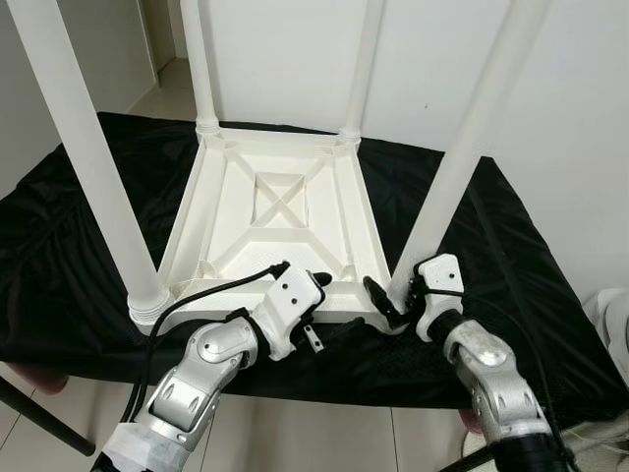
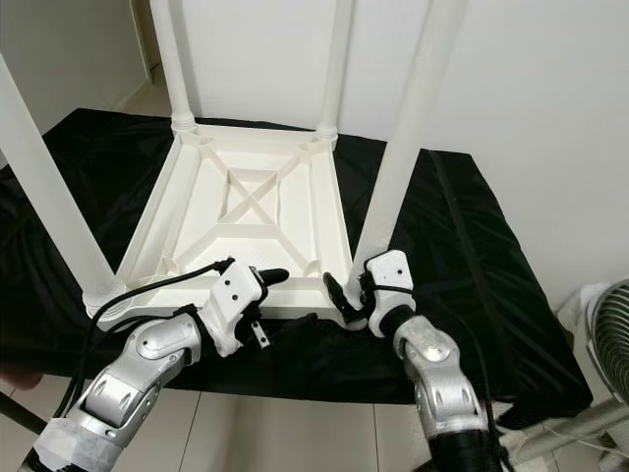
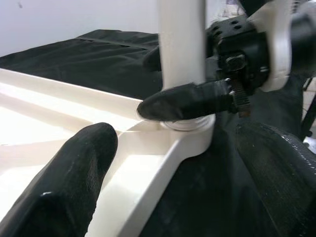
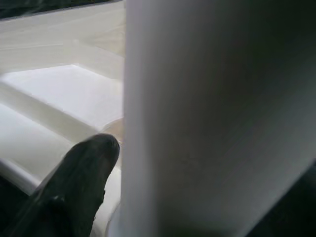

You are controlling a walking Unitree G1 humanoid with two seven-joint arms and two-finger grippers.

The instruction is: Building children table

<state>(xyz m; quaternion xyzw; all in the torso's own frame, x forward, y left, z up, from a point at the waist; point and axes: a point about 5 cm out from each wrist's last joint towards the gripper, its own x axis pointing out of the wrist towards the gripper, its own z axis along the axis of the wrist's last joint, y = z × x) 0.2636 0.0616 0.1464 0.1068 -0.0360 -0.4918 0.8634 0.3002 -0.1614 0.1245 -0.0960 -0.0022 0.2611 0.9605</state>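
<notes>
A white children's table (image 1: 275, 197) lies upside down on a black cloth (image 1: 88, 256), with all of its legs standing up. My right gripper (image 1: 397, 301) is open around the foot of the near right leg (image 1: 462, 157), where it meets the corner socket. One of its fingers (image 3: 187, 101) lies across the front of that leg; the other is hidden behind it. My left gripper (image 1: 329, 305) is open at the table's near rim (image 3: 163, 163), a little left of that corner. One finger (image 3: 69, 177) rests over the inside of the frame and the other is outside, on the cloth.
The near left leg (image 1: 98, 157) rises close to my left arm, and two far legs (image 1: 201, 69) stand by the white wall. A fan (image 2: 604, 324) stands on the floor at the right. A dark bar (image 1: 39, 418) crosses the tiles at lower left.
</notes>
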